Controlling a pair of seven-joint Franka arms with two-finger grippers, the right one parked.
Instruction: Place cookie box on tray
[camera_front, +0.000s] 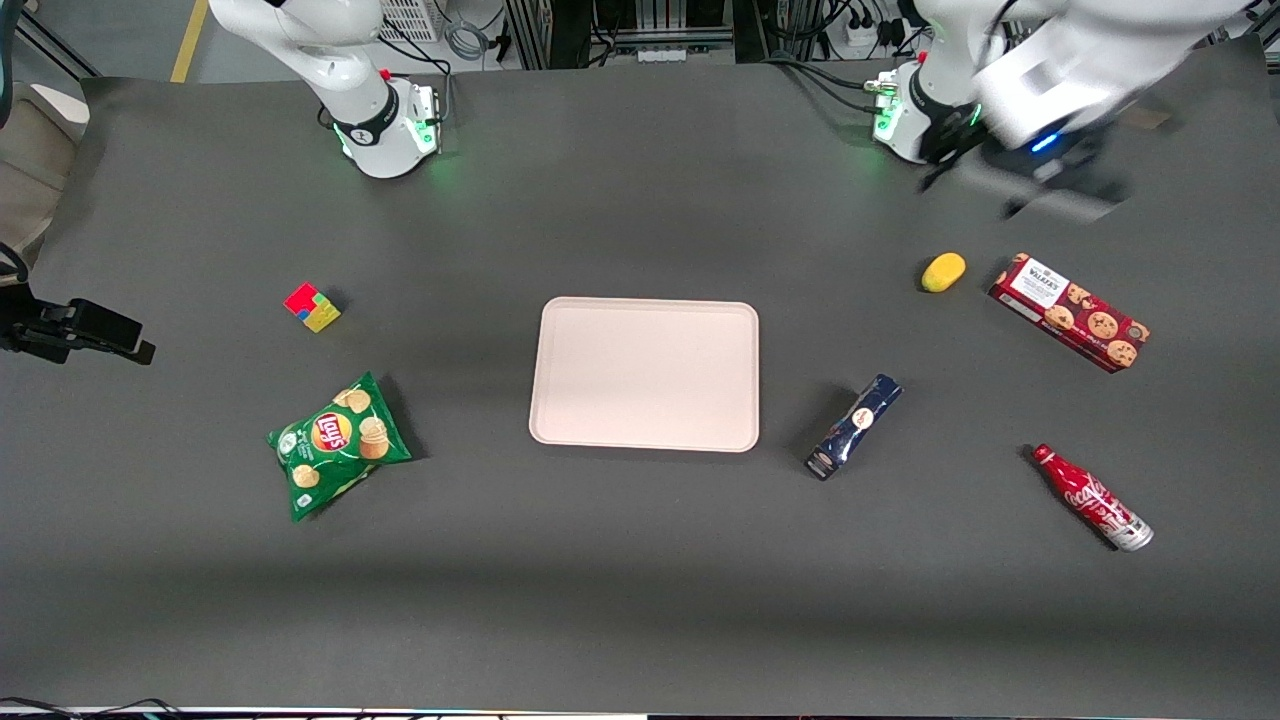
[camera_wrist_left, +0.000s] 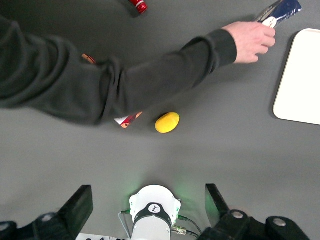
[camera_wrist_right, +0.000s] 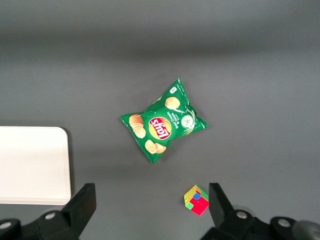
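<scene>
A slim navy carton with a small round logo lies flat on the table beside the tray (camera_front: 645, 372), toward the working arm's end. The pale pinkish-beige tray has nothing on it. In the left wrist view a person's hand (camera_wrist_left: 250, 42) rests on the navy carton (camera_wrist_left: 280, 11), close to the tray's edge (camera_wrist_left: 300, 80). The left arm's gripper (camera_front: 1055, 185) hangs high above the table near its own base, farther from the front camera than the red box. It is open and empty (camera_wrist_left: 149, 200), its fingers (camera_wrist_left: 82, 205) wide apart.
A yellow lemon-like object (camera_front: 943, 271), a red cookie carton (camera_front: 1068, 311) and a red cola bottle (camera_front: 1092, 497) lie toward the working arm's end. A green chips bag (camera_front: 337, 445) and a coloured cube (camera_front: 312, 306) lie toward the parked arm's end. A dark-sleeved arm (camera_wrist_left: 150, 75) covers most of the red carton.
</scene>
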